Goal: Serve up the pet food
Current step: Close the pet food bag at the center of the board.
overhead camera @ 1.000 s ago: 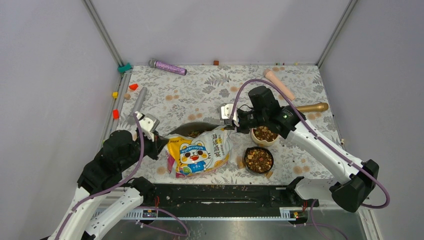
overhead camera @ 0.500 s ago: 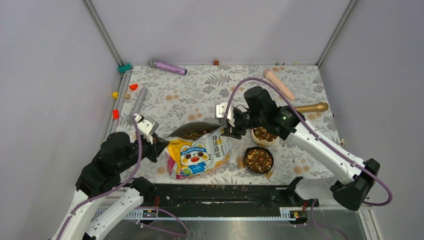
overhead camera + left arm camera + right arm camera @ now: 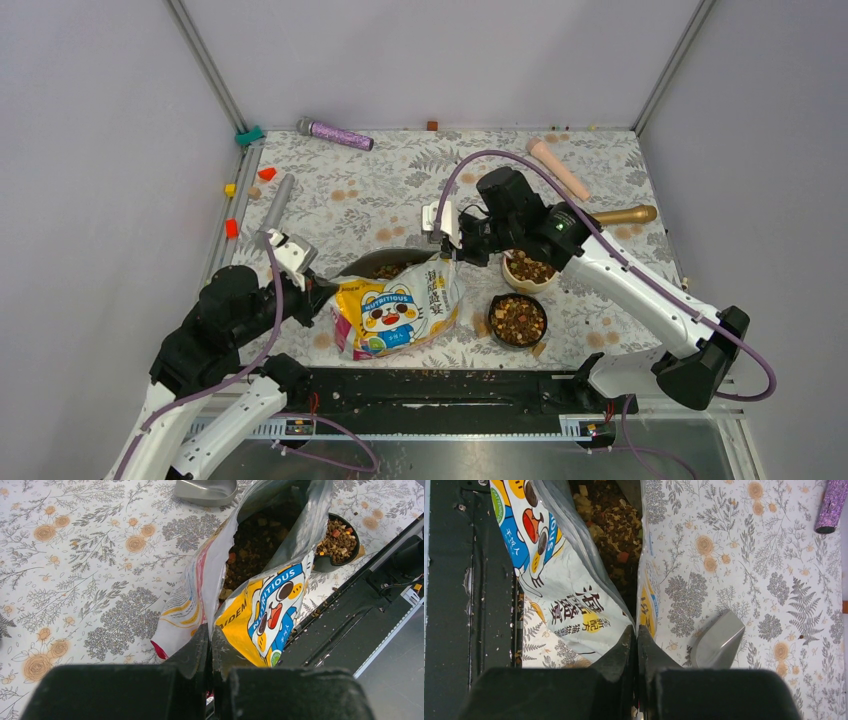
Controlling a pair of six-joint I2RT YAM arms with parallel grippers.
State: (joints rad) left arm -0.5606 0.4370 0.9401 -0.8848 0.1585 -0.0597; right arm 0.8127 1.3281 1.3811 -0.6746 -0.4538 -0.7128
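The pet food bag [image 3: 400,305], yellow and white with a cartoon face, lies on the table with its mouth held open. Brown, tan and orange kibble [image 3: 255,540] shows inside it, also in the right wrist view [image 3: 611,520]. My left gripper [image 3: 325,295] is shut on the bag's left mouth edge [image 3: 210,632]. My right gripper [image 3: 452,250] is shut on the opposite edge [image 3: 636,632]. A cream bowl [image 3: 528,270] and a black bowl [image 3: 517,320], both holding kibble, stand right of the bag. A metal scoop [image 3: 718,640] lies on the table beside the bag's mouth.
A grey rod [image 3: 278,200], a purple glitter cylinder [image 3: 335,133], a peach cylinder [image 3: 558,168] and a golden handle [image 3: 625,214] lie around the flowered table. Small coloured blocks [image 3: 231,228] sit along the left edge. A black rail [image 3: 450,385] with spilled kibble runs along the front.
My right gripper has barely moved, with the bag's edge in it. The bag has stayed in place. My left gripper stays shut on its edge.
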